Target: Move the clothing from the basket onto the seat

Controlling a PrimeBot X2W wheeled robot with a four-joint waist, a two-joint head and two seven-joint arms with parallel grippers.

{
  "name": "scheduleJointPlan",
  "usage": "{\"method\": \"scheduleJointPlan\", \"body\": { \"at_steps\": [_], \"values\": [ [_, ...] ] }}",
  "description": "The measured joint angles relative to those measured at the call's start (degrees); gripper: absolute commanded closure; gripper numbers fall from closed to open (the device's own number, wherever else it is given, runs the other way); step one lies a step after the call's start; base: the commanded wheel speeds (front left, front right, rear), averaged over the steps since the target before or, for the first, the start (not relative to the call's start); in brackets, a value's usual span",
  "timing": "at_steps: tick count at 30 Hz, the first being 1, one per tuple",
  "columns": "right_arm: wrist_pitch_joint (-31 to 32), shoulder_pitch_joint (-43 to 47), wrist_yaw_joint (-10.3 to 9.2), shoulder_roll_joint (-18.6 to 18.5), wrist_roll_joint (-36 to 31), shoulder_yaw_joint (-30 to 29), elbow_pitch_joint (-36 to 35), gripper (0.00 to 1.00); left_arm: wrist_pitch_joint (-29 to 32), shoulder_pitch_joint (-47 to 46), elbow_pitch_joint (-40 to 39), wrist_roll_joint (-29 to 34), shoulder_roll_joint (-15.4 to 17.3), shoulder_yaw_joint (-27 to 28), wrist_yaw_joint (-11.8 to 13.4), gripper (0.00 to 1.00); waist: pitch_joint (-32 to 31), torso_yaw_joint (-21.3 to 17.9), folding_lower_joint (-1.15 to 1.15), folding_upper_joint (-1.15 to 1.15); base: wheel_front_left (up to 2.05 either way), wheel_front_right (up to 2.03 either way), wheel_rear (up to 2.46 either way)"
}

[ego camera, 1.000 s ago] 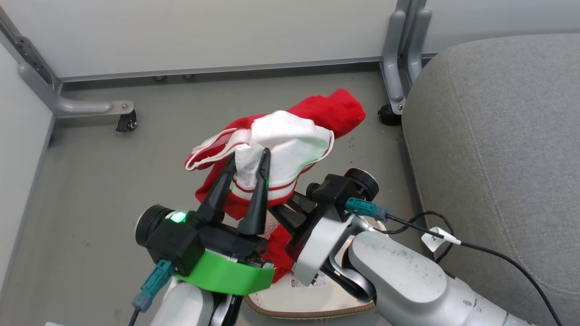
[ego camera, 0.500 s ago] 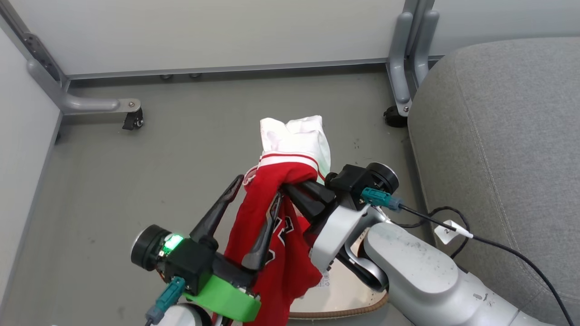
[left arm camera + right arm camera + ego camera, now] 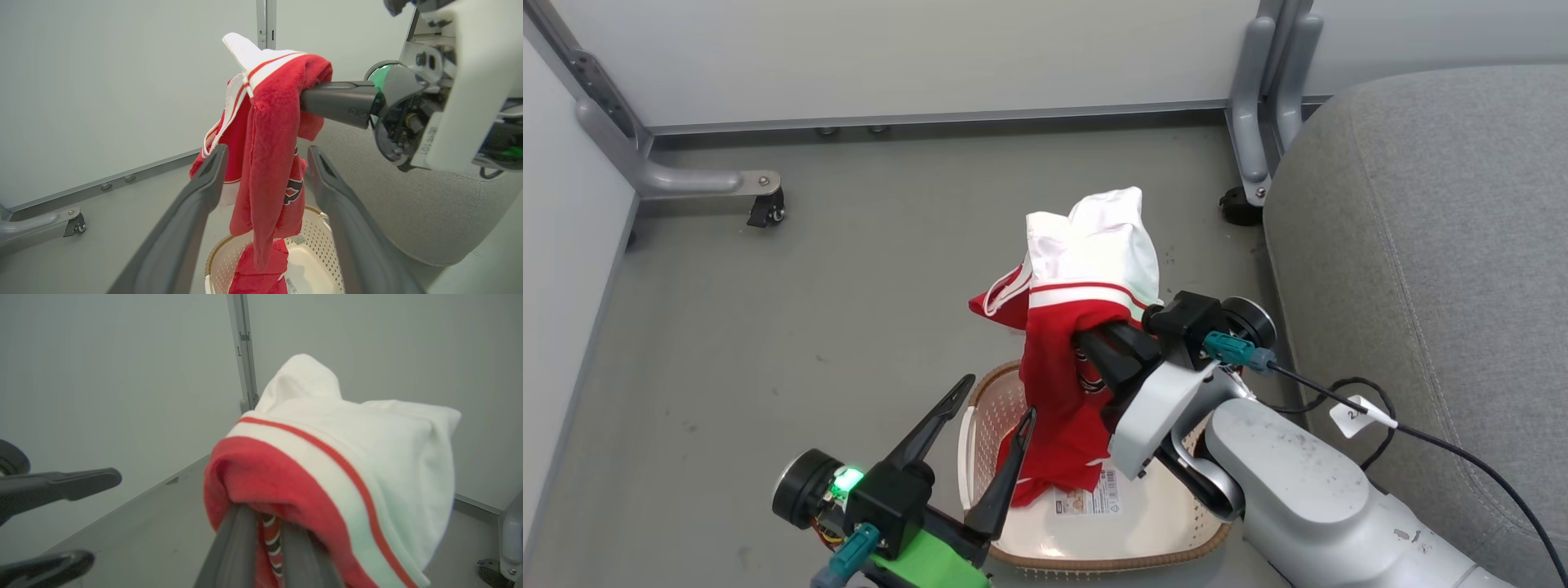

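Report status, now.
Right gripper shut on clothing, held above basket. Left gripper open, empty. Fabric's lower end hangs above basket. Nothing blocking seat.

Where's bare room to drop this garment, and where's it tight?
The seat is bare on top, right of the right gripper; the floor left of the basket is bare. Tight: above the basket, where the clothing hangs by the open left gripper.

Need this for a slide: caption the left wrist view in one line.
Right gripper holds the red-and-white clothing hanging above the basket, framed by the open left gripper, grey seat behind.
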Motion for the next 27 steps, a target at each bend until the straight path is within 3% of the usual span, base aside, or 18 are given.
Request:
{"method": "scheduleJointPlan", "body": {
  "at_steps": [13,27],
  "values": [
    [0.00,0.87,0.00,0.08,-0.38,-3.45,-0.79,1.00,0.23,-0.28,-0.42,0.00,1.35,-0.07,0.73,0.00,0.16,-5.60,0.00,0.00,0.00,0.00,0.00],
    [0.00,3.10,0.00,-1.57,-1.34,-11.84,-3.44,1.00,1.85,-2.32,-1.18,-0.46,1.46,-1.66,0.69,0.00,0.96,-19.50,0.00,0.00,0.00,0.00,0.00]
  ]
}}
